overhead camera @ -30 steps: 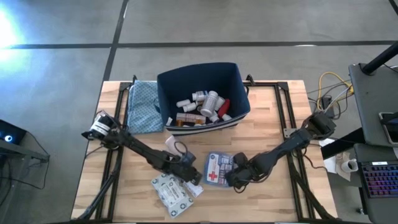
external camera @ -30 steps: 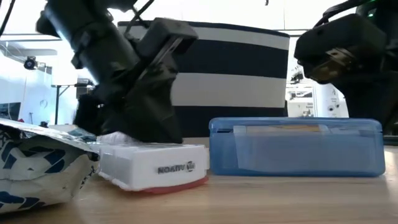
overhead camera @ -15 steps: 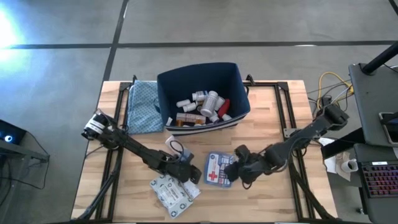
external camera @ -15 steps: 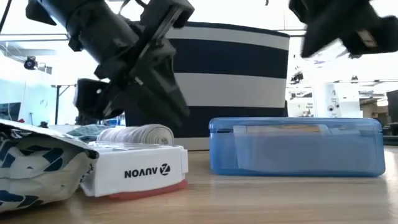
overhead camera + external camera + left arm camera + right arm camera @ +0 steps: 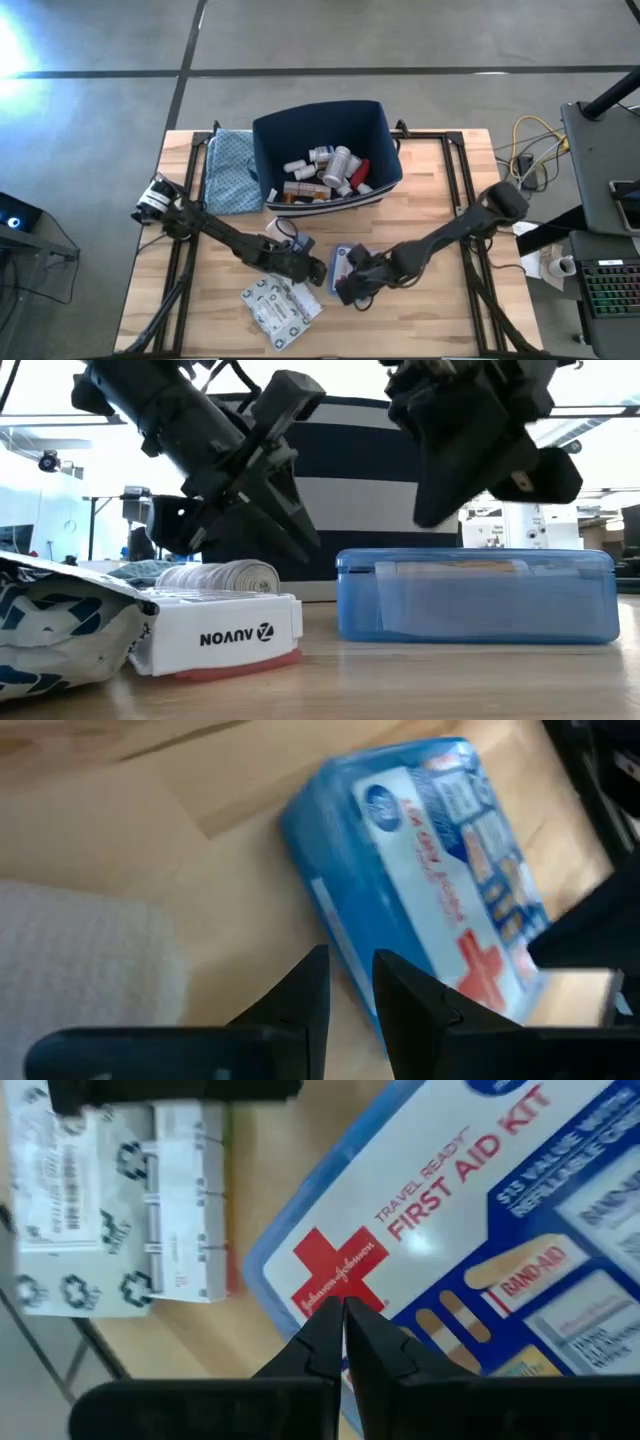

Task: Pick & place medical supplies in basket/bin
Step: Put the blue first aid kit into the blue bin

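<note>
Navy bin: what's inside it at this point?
The navy bin holds white pill bottles, a red bottle and an orange-brown box by the near wall. Anything beneath that pile is covered.

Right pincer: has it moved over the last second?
Yes. In the high view the right pincer has swung leftward across the first-aid kit to its left end, judged against the fixed navy bin.

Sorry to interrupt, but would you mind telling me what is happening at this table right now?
Two robot arms are sorting medical supplies into the navy bin, which already holds bottles. Both grippers are shut and hold nothing. The right gripper hangs over the first-aid box on the table. The left gripper is just beside that box. A printed packet and a white box also lie outside the bin.
</note>
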